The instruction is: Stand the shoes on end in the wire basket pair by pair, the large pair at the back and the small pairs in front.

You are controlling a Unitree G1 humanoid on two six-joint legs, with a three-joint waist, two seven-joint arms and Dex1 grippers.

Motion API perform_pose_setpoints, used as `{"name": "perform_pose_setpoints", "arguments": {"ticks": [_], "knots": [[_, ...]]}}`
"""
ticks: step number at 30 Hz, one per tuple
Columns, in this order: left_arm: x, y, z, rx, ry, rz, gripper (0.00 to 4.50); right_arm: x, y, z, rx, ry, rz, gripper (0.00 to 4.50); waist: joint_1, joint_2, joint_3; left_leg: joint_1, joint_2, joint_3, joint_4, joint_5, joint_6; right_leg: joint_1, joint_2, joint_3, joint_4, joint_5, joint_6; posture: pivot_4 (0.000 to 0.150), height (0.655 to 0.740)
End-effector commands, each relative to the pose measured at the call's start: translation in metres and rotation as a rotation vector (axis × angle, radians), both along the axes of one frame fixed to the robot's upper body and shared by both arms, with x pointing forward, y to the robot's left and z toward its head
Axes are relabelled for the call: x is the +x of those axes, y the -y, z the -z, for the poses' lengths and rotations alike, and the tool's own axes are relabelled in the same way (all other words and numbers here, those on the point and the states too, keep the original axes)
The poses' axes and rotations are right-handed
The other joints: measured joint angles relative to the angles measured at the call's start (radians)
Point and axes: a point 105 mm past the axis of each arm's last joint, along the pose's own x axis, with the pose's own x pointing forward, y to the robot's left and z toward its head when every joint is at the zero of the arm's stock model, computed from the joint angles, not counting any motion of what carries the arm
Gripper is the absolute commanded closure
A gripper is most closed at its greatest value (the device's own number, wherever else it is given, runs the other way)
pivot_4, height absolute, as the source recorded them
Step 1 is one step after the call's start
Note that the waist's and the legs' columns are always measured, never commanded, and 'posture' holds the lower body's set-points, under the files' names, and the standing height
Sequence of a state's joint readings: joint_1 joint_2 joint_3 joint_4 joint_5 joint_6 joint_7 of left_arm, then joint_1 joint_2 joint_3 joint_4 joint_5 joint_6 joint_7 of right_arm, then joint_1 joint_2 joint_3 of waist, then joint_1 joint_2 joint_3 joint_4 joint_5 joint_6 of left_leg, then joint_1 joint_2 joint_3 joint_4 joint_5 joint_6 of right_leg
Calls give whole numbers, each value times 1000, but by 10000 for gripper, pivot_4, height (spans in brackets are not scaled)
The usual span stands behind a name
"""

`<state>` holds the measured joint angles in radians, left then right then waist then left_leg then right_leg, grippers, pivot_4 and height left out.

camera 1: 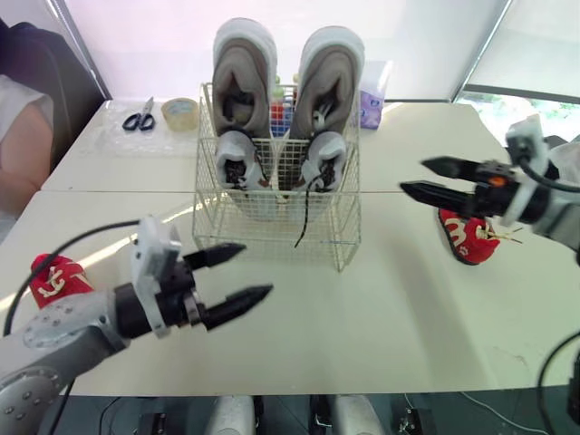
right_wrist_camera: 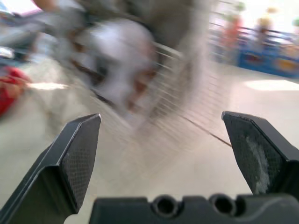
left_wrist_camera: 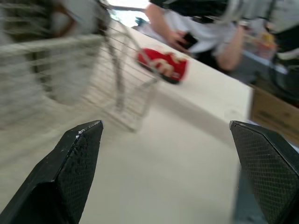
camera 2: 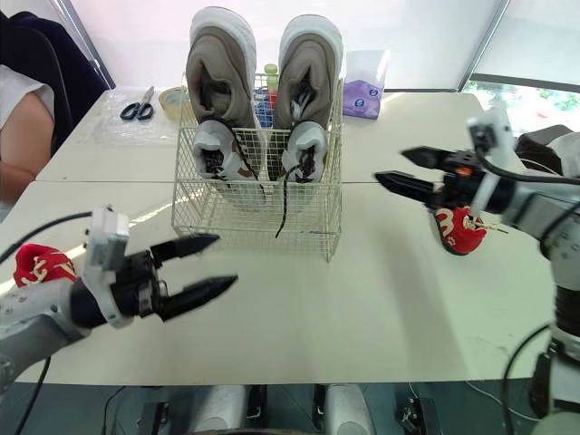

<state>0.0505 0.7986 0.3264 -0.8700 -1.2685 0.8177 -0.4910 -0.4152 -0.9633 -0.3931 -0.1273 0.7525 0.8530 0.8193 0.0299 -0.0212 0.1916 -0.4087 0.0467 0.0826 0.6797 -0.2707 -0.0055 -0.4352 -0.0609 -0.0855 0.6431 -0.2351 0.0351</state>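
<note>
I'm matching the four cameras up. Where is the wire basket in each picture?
Left eye view: wire basket at centre, upper half.
Right eye view: just left of centre, upper half.
Left wrist view: ahead of the open left hand, blurred.
Right wrist view: straight ahead of the open right hand, blurred.
Shared landmark: the small white shoes standing in its front.

Basket (camera 1: 272,227): thin pale wire. Table (camera 1: 390,299): smooth, matt. Left pincer fingers (left_wrist_camera: 79,158): black, cross-hatched, matt.
</note>
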Motion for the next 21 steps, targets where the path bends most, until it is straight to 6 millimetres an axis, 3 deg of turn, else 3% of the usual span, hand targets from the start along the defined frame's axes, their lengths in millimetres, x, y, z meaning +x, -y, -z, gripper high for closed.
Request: {"name": "perform_pose_setpoints", "arguments": {"ticks": [1, 6, 10, 14, 21], "knots": [[0, 14, 3, -30, 19, 20, 518, -9, 40, 11, -83, 84, 242, 0, 7, 2, -1, 0, 0, 0, 0, 0, 0, 0, 0, 0, 0, 0, 0, 1500, 7400], [9, 32, 17, -104, 7, -45, 518, -23, 70, 22, 81, 173, 529, 0, 3, 7, -3, 1, 1, 2, 0, 0, 0, 0, 4, 4, -1, -1, 3, 1500, 7400], [10, 41, 28, -100, 17, -70, 518, -34, 81, 50, 66, 150, 667, 0, 8, 8, -4, 1, 1, 1, -1, 0, 0, 0, 5, 4, -1, -1, 3, 1500, 7400], [10, 44, 36, -93, 20, -78, 518, -36, 63, 81, 82, 51, 628, 0, 6, 10, -5, 1, 1, 1, -1, 0, 0, 0, 5, 4, -2, -2, 2, 1500, 7400], [16, 41, 44, -71, 30, -95, 518, -31, 73, 120, 92, 3, 732, 0, 0, 12, -5, 1, 1, 1, -1, 0, 0, -1, 5, 4, -2, -2, 2, 1500, 7400]]}}
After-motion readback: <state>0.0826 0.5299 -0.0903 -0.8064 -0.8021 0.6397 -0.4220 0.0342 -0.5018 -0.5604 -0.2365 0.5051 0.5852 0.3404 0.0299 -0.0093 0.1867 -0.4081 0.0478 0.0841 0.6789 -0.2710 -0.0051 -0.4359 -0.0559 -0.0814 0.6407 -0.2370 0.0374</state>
